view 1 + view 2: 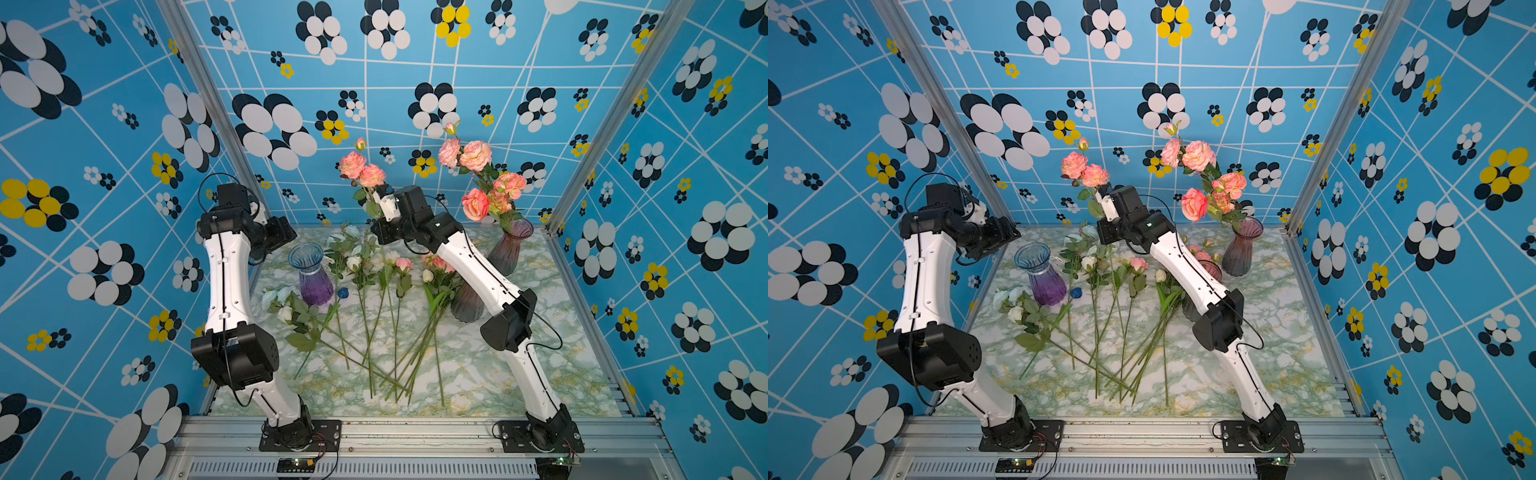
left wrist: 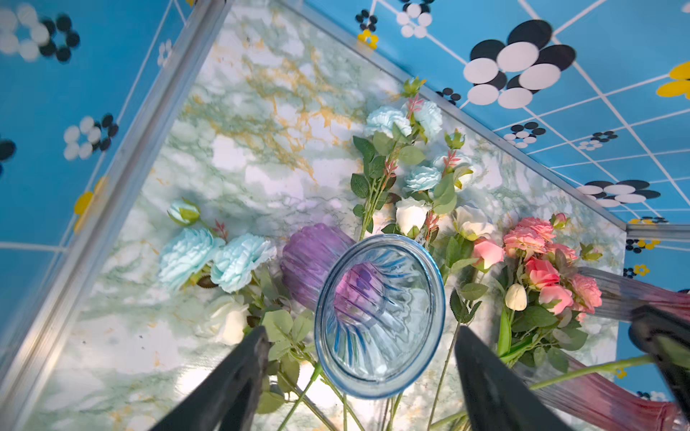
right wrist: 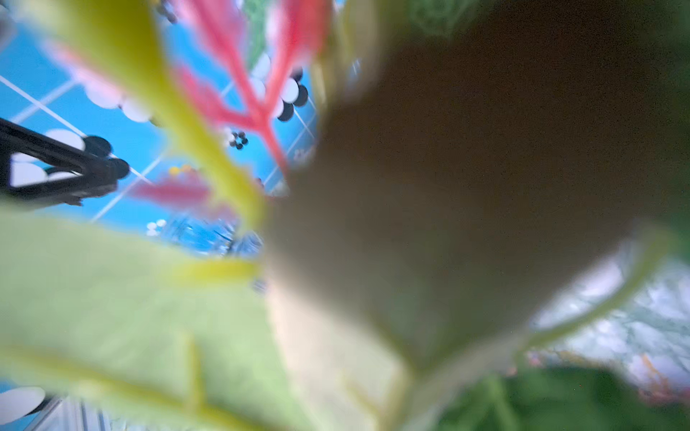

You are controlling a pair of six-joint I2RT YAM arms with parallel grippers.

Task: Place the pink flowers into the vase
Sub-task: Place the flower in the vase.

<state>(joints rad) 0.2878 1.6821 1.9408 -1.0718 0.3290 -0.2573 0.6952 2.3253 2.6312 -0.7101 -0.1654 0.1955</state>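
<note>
since the pink flowers (image 1: pixel 360 169) look light with a thin bendy stem, hold the stem, not the soft blooms. the right gripper (image 1: pixel 376 194) is shut tight on that stem, blooms just above it; the left gripper (image 2: pixel 361 330) is wide open and empty, over the blue vase (image 2: pixel 377 358).

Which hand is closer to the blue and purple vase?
Left. The left hand hangs open over the blue vase mouth; the right hand, raised apart, grips pink flowers.
</note>
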